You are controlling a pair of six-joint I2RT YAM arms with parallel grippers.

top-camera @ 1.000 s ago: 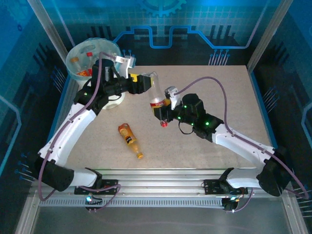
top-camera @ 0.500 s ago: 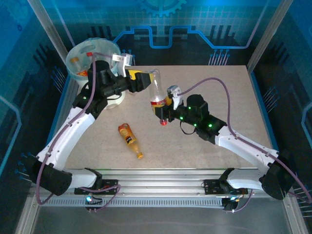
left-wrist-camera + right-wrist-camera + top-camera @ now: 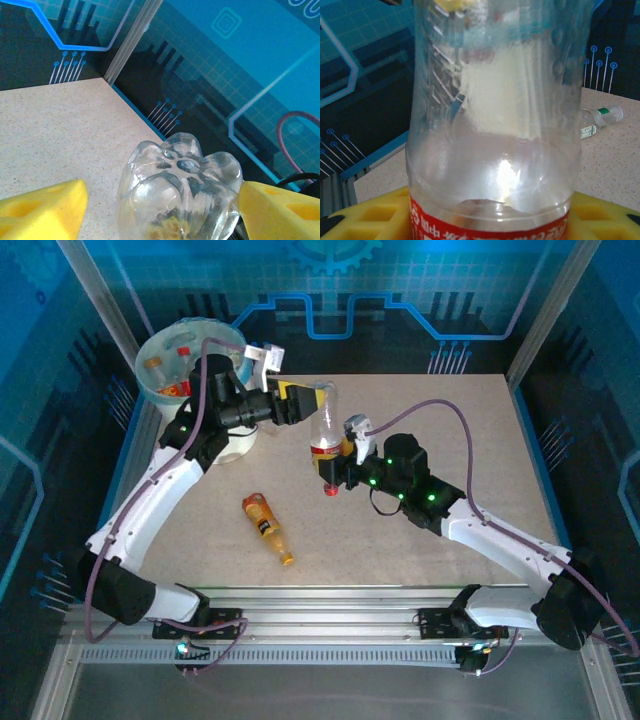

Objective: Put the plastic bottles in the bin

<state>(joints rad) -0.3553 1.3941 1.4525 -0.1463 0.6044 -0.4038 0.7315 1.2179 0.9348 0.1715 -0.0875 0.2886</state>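
Note:
A clear bottle with a red label and red cap hangs cap-down above the middle of the table. My right gripper is shut on it at the label, and its yellow fingers press both sides of the bottle. My left gripper stands open around the bottle's base. One yellow finger touches the base and the other finger stands apart from it. An orange bottle lies on the table. The bin stands at the far left corner with bottles inside.
A small clear bottle with a green label lies on the table beyond the held one. The left arm reaches across in front of the bin. Blue walls and a metal frame close in the table on three sides.
The left gripper has shifted a little right and away along the bottle's base. The held bottle now stands more upright, its cap swung slightly left. The right gripper keeps its hold.

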